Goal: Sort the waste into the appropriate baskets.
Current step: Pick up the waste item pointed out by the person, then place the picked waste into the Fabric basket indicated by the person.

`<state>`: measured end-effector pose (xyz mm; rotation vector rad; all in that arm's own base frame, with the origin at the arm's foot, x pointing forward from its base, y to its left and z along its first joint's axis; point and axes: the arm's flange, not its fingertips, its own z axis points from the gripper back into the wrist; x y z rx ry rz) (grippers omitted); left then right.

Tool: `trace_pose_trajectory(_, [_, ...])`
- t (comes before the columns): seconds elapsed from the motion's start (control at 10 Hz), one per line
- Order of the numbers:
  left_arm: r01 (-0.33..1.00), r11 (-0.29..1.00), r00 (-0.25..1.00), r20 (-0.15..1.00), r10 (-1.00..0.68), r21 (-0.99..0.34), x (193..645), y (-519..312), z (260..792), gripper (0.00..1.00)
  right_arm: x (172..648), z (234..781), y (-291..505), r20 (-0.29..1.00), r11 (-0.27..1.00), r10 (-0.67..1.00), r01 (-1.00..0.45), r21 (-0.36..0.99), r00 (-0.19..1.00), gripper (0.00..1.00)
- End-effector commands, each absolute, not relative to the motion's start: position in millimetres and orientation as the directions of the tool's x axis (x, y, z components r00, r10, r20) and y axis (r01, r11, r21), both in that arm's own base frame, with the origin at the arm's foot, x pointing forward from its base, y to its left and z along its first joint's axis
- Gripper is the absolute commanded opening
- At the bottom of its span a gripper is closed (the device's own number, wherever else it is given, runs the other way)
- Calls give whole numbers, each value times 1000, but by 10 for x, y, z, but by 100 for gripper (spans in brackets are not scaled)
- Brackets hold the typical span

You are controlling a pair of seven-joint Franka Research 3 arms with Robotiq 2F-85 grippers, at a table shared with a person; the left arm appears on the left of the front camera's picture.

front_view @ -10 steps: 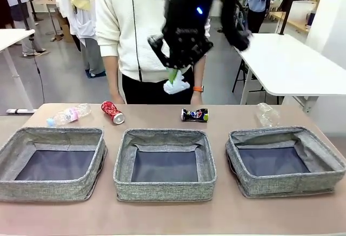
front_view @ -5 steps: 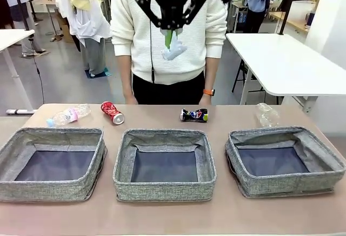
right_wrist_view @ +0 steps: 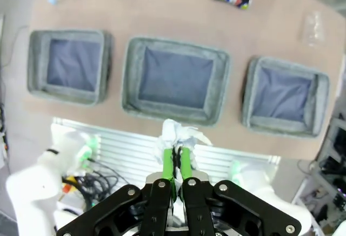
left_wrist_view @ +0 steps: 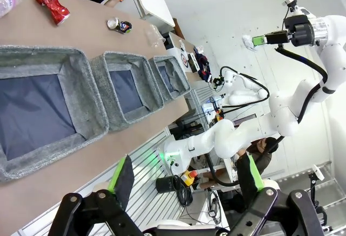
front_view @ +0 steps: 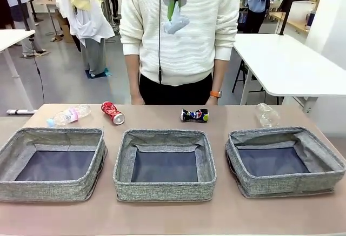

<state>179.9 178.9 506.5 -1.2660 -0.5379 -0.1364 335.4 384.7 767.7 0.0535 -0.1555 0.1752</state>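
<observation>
1. Right fingers (front_view: 171,9), high over the worktop (front_view: 162,217) in the front view, are clenched on the paper ball (front_view: 177,24). The left basket (front_view: 54,136), middle basket (front_view: 165,136) and right basket (front_view: 281,135) lie empty.
2. Left wrist view: left fingers (left_wrist_view: 121,176) stand spread, grasping nothing, off the worktop's near edge.
3. Right wrist view: the ball appears just short of the middle basket's near wall. I judge this the carrying step; next comes choosing paper's basket, moving over it, lowering and releasing.
</observation>
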Motion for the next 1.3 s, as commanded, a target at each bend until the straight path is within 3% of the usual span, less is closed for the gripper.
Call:
trace_pose_trajectory(0.0, [406, 300, 859, 472, 195, -863, 1807, 1783, 5095, 100, 3354, 7726, 3863, 169, 991, 118, -127, 46, 979, 4])
trace_pose_trajectory(1.2, [406, 300, 859, 472, 195, -863, 1807, 1783, 5095, 100, 3359, 7718, 3826, 167, 986, 149, -159, 49, 975, 4])
